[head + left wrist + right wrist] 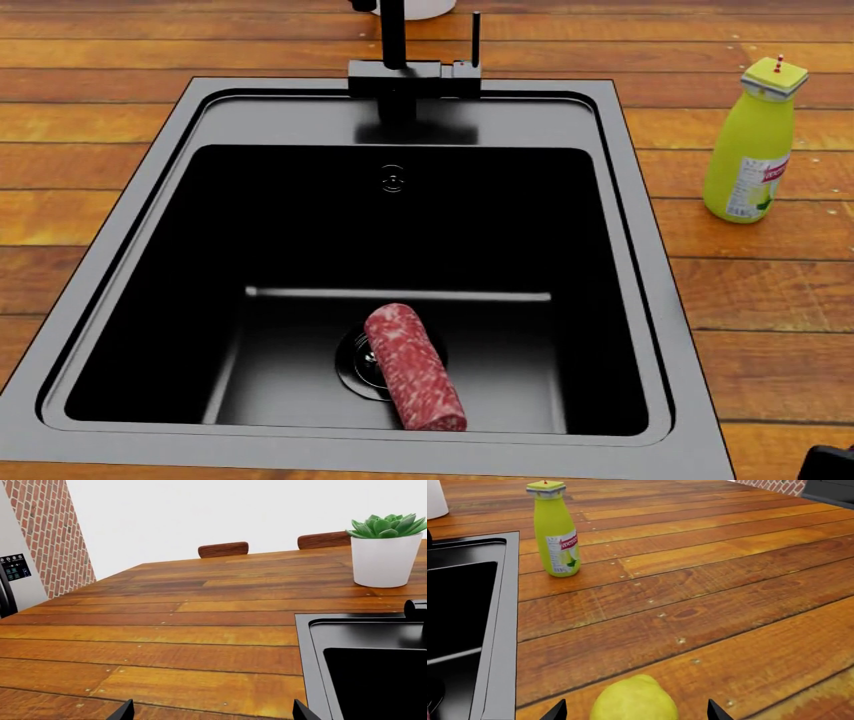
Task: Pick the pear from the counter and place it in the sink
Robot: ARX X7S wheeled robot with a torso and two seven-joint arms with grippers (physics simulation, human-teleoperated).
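One pear (634, 700) lies on the desk (694, 605) at the bottom centre of the right wrist view, between the spread fingertips of the right end effector (635, 711), untouched; one labelled bottle (754, 140) stands upper right of the head view; one sausage (415, 366) lies over the drain in the sink (147, 180); one potted plant (386, 550) stands upper right of the left wrist view; the left end effector (209, 711) is likewise spread, over bare planks.

A white label with a red band is seen on the yellow-green bottle (556, 532), also visible in the head view (755, 140). White lettering is carried on the red band, but it is too small and blurred to be read. A dark control panel (15, 566) with small pale icons is noted on the grey appliance beside the brick wall; no characters can be made out. No legible text is found elsewhere.
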